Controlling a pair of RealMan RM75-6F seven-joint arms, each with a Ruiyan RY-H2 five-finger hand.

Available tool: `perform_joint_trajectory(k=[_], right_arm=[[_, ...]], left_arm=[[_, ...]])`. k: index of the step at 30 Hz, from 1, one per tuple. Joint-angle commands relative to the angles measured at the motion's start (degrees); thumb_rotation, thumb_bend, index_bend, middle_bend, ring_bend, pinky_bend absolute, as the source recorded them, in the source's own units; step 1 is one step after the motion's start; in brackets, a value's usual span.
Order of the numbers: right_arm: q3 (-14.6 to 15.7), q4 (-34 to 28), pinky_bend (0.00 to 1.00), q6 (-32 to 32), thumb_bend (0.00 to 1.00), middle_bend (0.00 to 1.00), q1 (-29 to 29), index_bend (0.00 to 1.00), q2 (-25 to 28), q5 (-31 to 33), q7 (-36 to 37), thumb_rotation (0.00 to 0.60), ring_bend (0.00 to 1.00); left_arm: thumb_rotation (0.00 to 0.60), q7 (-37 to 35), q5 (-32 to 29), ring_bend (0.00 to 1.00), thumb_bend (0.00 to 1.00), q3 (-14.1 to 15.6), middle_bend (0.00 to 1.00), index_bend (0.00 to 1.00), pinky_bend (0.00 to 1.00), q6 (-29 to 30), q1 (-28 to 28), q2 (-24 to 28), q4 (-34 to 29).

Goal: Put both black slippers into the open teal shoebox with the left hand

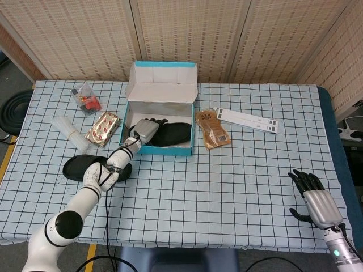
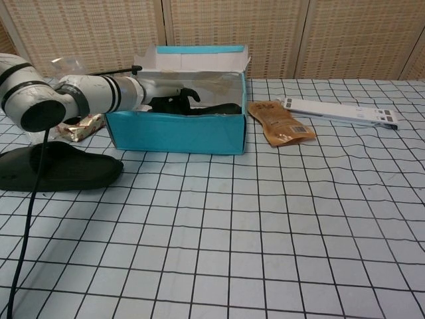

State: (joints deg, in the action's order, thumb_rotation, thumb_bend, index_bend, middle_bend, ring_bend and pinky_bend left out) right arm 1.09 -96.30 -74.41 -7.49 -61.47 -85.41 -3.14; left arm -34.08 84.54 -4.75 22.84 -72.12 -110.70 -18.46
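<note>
The open teal shoebox (image 1: 164, 148) (image 2: 176, 131) stands at the table's back left with its lid up. One black slipper (image 1: 174, 132) (image 2: 219, 108) lies inside it. My left hand (image 1: 146, 130) (image 2: 174, 102) reaches into the box's left half and rests on that slipper's near end, fingers spread apart, one lifted. The second black slipper (image 1: 85, 168) (image 2: 56, 167) lies flat on the table in front of and left of the box, under my left forearm. My right hand (image 1: 315, 196) hovers open at the table's front right corner, holding nothing.
A brown packet (image 1: 211, 129) (image 2: 279, 123) lies just right of the box, and a long white strip (image 1: 245, 119) (image 2: 339, 111) beyond it. Left of the box are a gold and red packet (image 1: 103, 128), a clear plastic bag (image 1: 68, 131) and a small bag with red items (image 1: 85, 97).
</note>
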Motion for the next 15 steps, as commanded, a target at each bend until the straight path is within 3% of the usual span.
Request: perform_joint_trajectory(k=[1, 3, 5, 8, 15], right_arm=[[0.0, 0.0, 0.00, -0.1, 0.15, 0.00, 0.0, 0.00, 0.1, -0.1, 0.1, 0.600, 0.00], [0.1, 0.0, 0.00, -0.1, 0.15, 0.00, 0.0, 0.00, 0.1, -0.4, 0.2, 0.600, 0.00], [0.2, -0.2, 0.00, -0.2, 0.15, 0.00, 0.0, 0.00, 0.3, -0.8, 0.5, 0.600, 0.00], [0.3, -0.1, 0.00, -0.4, 0.15, 0.00, 0.1, 0.00, 0.4, -1.1, 0.9, 0.600, 0.00], [0.5, -0.3, 0.00, -0.9, 0.15, 0.00, 0.2, 0.00, 0.6, -1.6, 1.3, 0.600, 0.00]], left_arm=[[0.600, 0.6, -0.1, 0.07, 0.45, 0.1, 0.09, 0.01, 0.35, -0.7, -0.1, 0.8, -1.0], [0.600, 1.3, -0.4, 0.02, 0.44, -0.2, 0.02, 0.00, 0.29, -0.3, 0.0, 1.4, -2.0], [0.600, 1.9, -1.4, 0.00, 0.44, -1.9, 0.00, 0.00, 0.24, 5.4, 1.0, 2.5, -3.9], [0.600, 2.6, -2.3, 0.00, 0.44, -3.3, 0.00, 0.00, 0.21, 10.9, 2.6, 4.1, -7.3], [0.600, 3.6, -3.5, 0.00, 0.44, -5.1, 0.00, 0.00, 0.18, 15.4, 4.4, 8.5, -15.7]])
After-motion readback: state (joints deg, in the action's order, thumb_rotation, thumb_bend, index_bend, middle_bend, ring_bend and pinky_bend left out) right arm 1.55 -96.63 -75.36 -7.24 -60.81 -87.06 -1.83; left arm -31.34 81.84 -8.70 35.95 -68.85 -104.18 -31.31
